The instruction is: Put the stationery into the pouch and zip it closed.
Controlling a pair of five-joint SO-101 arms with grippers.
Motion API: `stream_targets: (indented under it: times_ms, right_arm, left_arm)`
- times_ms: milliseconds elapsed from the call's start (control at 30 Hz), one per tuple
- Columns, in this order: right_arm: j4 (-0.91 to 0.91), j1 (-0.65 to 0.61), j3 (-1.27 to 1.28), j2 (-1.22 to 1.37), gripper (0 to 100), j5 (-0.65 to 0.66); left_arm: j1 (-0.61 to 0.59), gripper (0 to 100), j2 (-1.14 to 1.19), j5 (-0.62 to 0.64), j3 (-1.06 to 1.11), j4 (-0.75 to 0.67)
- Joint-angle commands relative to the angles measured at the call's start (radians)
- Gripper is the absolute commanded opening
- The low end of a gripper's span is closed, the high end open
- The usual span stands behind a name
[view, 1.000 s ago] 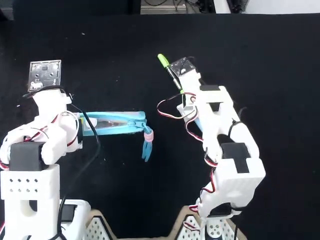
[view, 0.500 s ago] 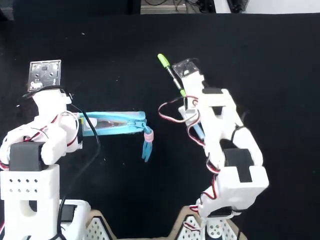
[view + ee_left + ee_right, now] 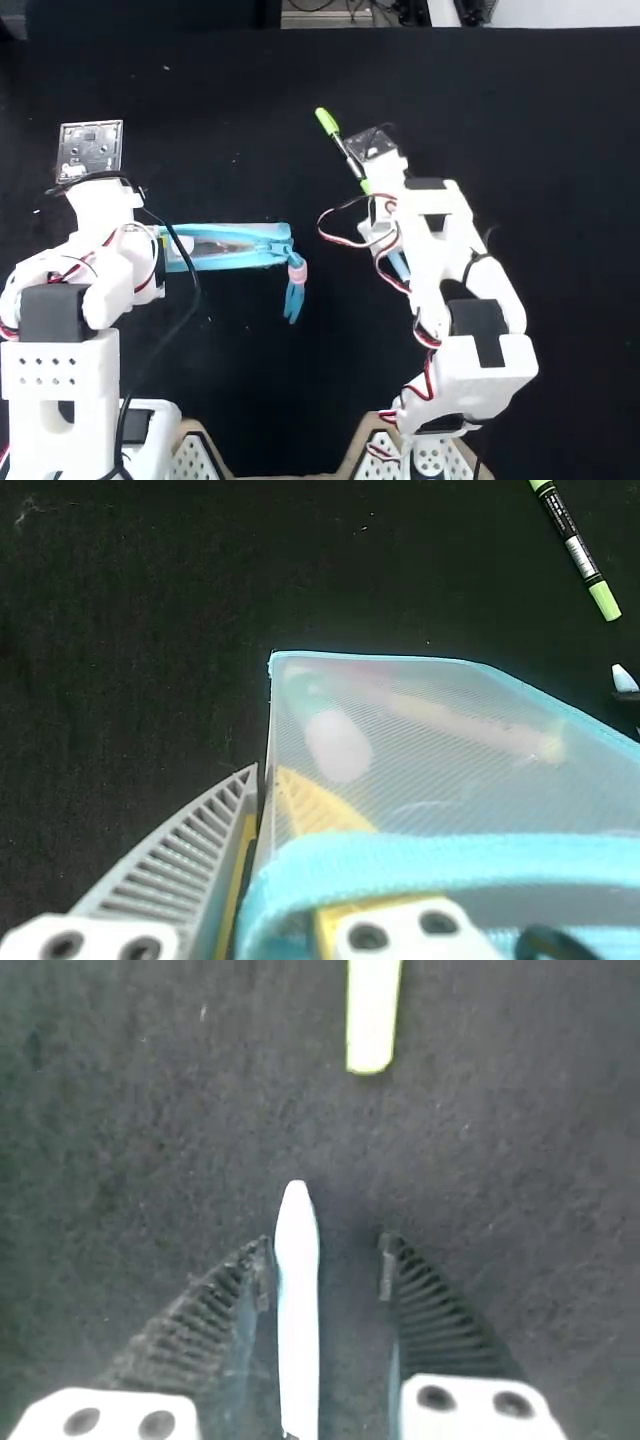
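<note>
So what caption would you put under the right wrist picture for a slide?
Right gripper open around a pale pen on the black table, green marker lying just ahead.

Seemingly ribbed, translucent plastic pouch (image 3: 430, 750); matt black cloth table (image 3: 120, 1110).

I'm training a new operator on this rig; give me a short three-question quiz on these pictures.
1. True or false: the green highlighter marker lies on the black table, outside the light-blue mesh pouch.
2. The left gripper is: A) open above the table; B) shut on the pouch; C) holding the marker.
3. Fill in: the pale blue pen lies between the open jaws of the ____ gripper.
Key: 1 true; 2 B; 3 right gripper.
</note>
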Motion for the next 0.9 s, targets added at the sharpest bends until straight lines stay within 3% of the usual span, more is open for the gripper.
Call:
stream_targets:
  times_ms: [0, 333, 633, 867]
  right_arm:
    - [0.011, -0.031, -0.084, 0.015, 15.9, -0.006]
    - [0.18, -0.011, -0.315, 0.222, 15.5, 0.0]
    - [0.264, -0.009, -0.309, 0.216, 15.5, 0.002]
    - [0.193, -0.011, -0.225, 0.153, 15.5, 0.097]
  left_arm:
    - [-0.005, 3, 0.009, 0.006, 0.038, -0.005]
    - [-0.005, 3, 0.009, 0.006, 0.039, -0.005]
    - [-0.012, 3, 0.009, 0.006, 0.038, -0.005]
    - [-0.012, 3, 0.009, 0.006, 0.038, -0.005]
